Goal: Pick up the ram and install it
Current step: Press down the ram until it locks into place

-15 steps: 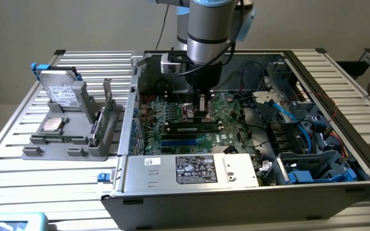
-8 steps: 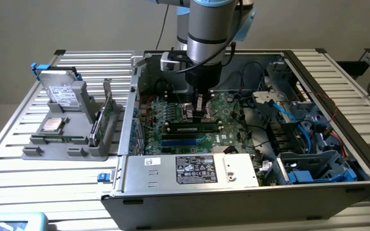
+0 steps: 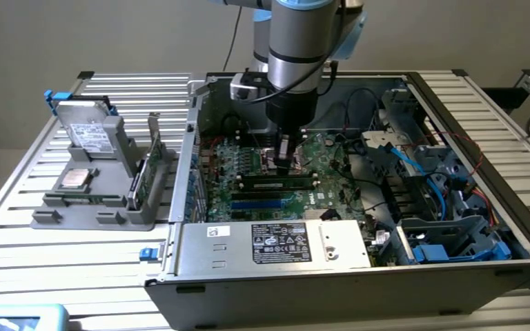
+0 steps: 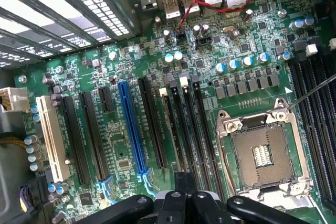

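Observation:
The ram (image 3: 279, 184), a thin green stick with a pale label, stands on edge in a black slot of the motherboard (image 3: 246, 165) inside the open computer case (image 3: 357, 279). My gripper (image 3: 288, 164) reaches down into the case and ends just above and behind the ram. I cannot tell whether it touches the stick. In the wrist view my gripper (image 4: 181, 200) is shut, its dark fingers (image 4: 207, 203) pressed together with nothing seen between them. It hovers over the green motherboard (image 4: 126, 145), between the long black card slots (image 4: 157, 124) and the CPU socket (image 4: 260, 153).
A blue slot lies near the ram. A silver box with a label (image 3: 279, 243) fills the case front. Blue and black cables (image 3: 413, 169) crowd the exterior view's right. On the slatted table, a grey fixture (image 3: 90, 207) holds a hard drive (image 3: 90, 131) and an upright green card (image 3: 154, 152).

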Available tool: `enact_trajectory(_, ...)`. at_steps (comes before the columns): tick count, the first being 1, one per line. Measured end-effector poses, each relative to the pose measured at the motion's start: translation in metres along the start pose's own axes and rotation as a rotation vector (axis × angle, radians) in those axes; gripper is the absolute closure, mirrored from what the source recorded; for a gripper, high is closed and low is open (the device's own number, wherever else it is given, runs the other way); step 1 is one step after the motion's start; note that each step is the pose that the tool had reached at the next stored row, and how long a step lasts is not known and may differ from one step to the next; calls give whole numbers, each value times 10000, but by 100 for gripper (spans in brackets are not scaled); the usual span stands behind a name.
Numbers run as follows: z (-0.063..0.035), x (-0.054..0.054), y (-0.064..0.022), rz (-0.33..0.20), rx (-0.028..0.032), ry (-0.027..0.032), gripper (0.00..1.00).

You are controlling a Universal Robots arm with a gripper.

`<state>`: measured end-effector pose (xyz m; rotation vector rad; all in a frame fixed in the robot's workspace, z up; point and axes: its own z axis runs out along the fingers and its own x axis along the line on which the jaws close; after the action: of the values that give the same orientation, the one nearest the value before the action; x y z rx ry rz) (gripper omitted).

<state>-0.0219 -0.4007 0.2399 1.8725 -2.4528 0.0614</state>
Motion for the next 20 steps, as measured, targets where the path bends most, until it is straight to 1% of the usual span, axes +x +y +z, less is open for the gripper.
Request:
enact_trajectory(3,-1,0,1,419,-21,-1,89)
enact_trajectory(12,-1,0,1,1803,-116,-4,89)
enact_trajectory(20,0,0,0,2863,-187,-6,89)
